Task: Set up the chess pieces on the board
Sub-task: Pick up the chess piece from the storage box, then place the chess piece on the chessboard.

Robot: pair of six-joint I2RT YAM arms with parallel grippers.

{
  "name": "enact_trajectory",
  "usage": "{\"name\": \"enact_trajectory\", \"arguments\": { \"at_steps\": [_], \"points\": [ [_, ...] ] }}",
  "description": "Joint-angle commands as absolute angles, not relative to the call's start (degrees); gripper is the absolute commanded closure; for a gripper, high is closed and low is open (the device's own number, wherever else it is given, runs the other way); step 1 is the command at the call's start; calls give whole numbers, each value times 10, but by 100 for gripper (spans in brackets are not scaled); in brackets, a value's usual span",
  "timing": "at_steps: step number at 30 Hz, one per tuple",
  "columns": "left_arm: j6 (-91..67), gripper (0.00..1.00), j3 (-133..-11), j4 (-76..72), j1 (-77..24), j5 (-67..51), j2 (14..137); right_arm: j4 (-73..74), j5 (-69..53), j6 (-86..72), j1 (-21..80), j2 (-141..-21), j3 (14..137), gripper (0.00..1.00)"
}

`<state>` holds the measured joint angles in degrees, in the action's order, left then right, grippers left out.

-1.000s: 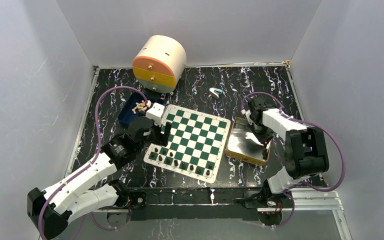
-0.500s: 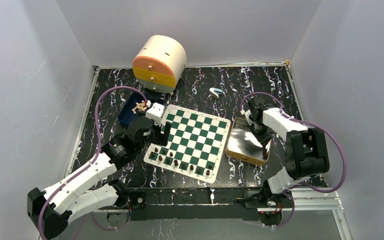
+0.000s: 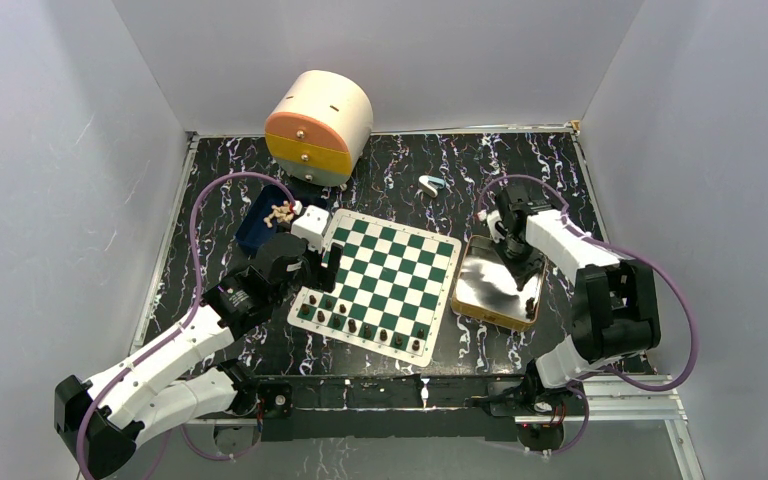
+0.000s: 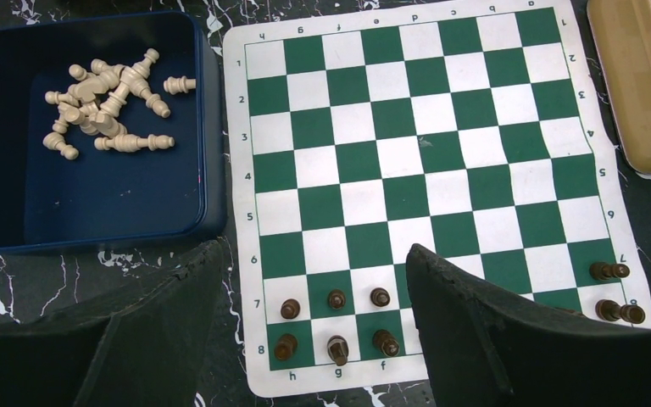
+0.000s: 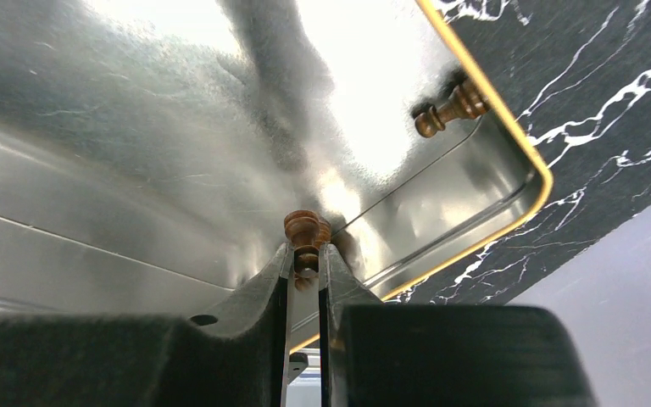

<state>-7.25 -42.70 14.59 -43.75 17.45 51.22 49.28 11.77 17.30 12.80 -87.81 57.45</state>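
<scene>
One dark brown piece (image 5: 305, 231) clenched in the right pincer (image 5: 305, 259), over the shiny tin (image 5: 136, 127) beside the board (image 4: 415, 153). Left pincer (image 4: 314, 253) released, spread wide above the board's near rows — dark pieces (image 4: 336, 298) standing there, pale ones (image 4: 106, 97) heaped in the blue box (image 4: 93, 203).

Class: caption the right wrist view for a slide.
Right gripper pinching a dark chess piece over the metal tin.

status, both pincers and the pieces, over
Right pincer shut on dark piece above tin. Left pincer open over board. Second dark piece in tin. Nothing blocking.
</scene>
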Motion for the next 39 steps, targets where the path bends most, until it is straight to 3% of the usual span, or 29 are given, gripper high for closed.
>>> {"name": "enact_trajectory", "arguments": {
  "at_steps": [1, 13, 28, 39],
  "points": [
    [-65, 25, -426, 142, -441, 187, 504, 528, 112, 151, 148, -877, 635, 88],
    [-59, 26, -438, 163, -441, 227, 496, 589, 193, 64, 337, -918, 787, 89],
    [-62, 24, -438, 174, -440, 391, 392, 618, 155, -45, 516, -1139, 983, 87],
    [-57, 23, -414, 143, -440, 413, 327, 660, 125, -62, 586, -1268, 1125, 86]
  ]
}}
